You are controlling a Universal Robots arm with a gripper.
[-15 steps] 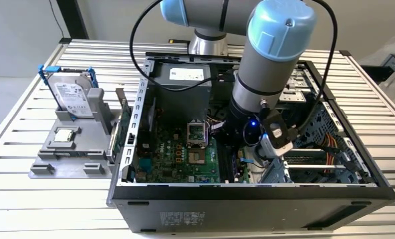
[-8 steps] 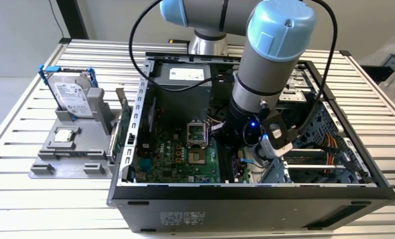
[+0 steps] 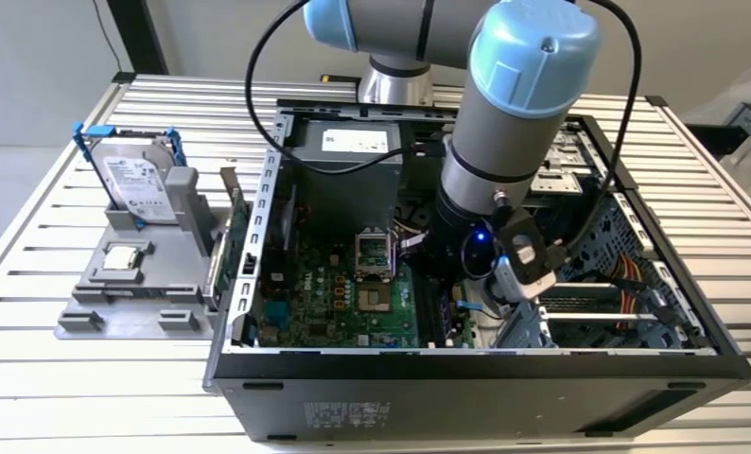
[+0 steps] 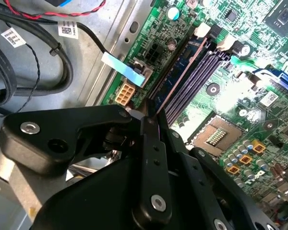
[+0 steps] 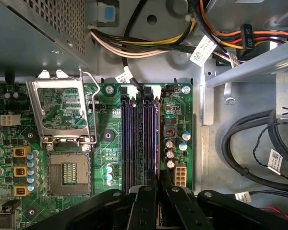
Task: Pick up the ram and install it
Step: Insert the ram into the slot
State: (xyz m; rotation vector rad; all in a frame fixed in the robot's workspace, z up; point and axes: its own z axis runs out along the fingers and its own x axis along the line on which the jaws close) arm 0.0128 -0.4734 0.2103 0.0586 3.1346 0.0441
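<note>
Open computer case on slatted table | tool pinched on ram | ram edge-on over motherboard slots

The bench is ribbed, dull silver metal. The gripper looks like matt black plastic with shiny screws. The motherboard is glossy green.

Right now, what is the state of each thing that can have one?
gripper: shut on the ram, low over the memory slots.
ram: lined along the slot nearest the board's edge; whether it is seated cannot be told.
processor socket: empty, frame lifted open.
hard drive: upright in the grey holder.
processor chip: flat on the holder.
computer case: side open.
</note>
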